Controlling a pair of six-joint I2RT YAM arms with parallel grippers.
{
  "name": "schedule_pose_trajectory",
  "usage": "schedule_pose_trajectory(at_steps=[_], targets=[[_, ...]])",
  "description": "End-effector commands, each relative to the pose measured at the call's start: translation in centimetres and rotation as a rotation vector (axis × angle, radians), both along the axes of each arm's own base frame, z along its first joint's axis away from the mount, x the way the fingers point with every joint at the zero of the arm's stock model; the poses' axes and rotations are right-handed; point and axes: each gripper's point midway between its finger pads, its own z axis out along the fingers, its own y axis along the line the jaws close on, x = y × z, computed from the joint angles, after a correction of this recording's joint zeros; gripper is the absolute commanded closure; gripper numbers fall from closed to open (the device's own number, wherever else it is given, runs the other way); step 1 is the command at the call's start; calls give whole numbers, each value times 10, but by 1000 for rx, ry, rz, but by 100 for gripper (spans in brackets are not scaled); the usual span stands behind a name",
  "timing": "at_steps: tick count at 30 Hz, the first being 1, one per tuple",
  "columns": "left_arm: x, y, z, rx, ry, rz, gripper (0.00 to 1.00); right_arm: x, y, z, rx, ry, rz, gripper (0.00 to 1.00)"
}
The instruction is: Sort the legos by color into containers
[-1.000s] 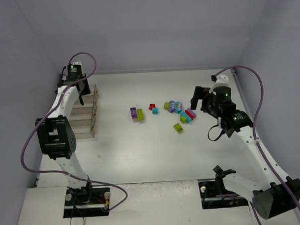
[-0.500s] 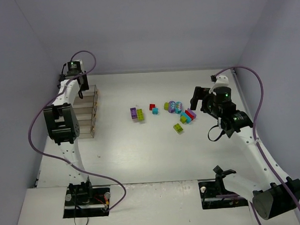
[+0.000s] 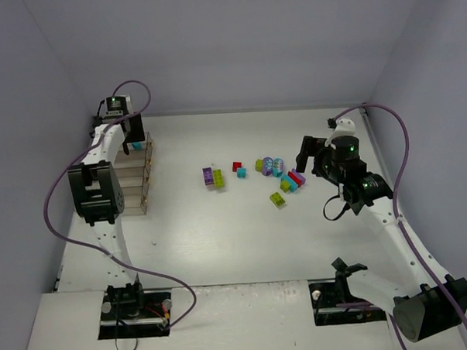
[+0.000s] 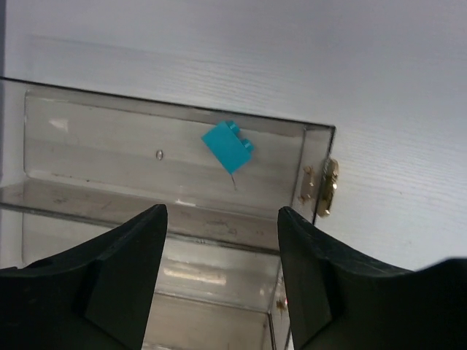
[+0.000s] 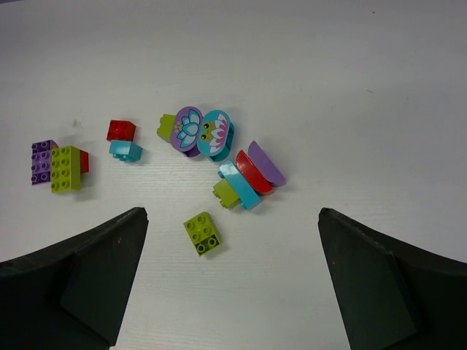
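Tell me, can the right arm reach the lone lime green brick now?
Probably yes. The right gripper hangs open above the table near it. The lime green brick lies apart from the other legos, and nothing stands between them.

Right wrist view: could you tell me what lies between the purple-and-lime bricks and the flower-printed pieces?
A red brick and a cyan brick beside it, shown in the right wrist view.

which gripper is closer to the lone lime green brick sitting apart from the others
Right. The right gripper hovers a little to the right of the lime green brick; the left gripper is far off to its left, over the containers.
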Motion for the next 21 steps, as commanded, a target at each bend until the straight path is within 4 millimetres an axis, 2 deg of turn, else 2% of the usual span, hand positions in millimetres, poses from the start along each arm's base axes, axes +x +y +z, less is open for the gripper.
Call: schedule_pose_trajectory(at_steps=[1,2,3,5,6,7,9,10,12,13,17,18,20,21], targets=[[-10,-31,99,-32,-189,-61,44,5,2,17,22,-66,-11,0],[-15,-41,104,-33,-190,-80,44,6,2,16,19,-62,-14,0],[-22,-72,105,-47,-181,-140,44,6,1,15,18,-60,-15,0],[-37,-100,115,-58,-184,-197,44,7,1,13,15,-55,-16,0],[-46,-129,116,-63,-178,-246,44,6,1,12,16,-52,-17,0],[-57,-144,117,-80,-175,-271,44,7,1,12,15,-53,-20,0],[-70,-176,115,-114,-167,-320,44,6,0,12,19,-56,-28,0],[-82,-205,117,-126,-165,-368,44,5,-1,11,18,-53,-32,0],[-98,-231,106,-150,-130,-394,44,4,-2,12,19,-56,-41,0],[-108,-256,104,-180,-117,-414,44,3,-3,11,22,-55,-45,0],[-123,-297,85,-209,-76,-404,44,1,-3,9,32,-51,-53,0],[-120,-308,80,-227,-67,-395,44,1,-3,8,35,-47,-53,0],[-121,-325,76,-237,-56,-404,44,0,-3,6,37,-44,-57,0],[-115,-330,86,-231,-87,-389,44,0,-3,6,41,-42,-55,0]])
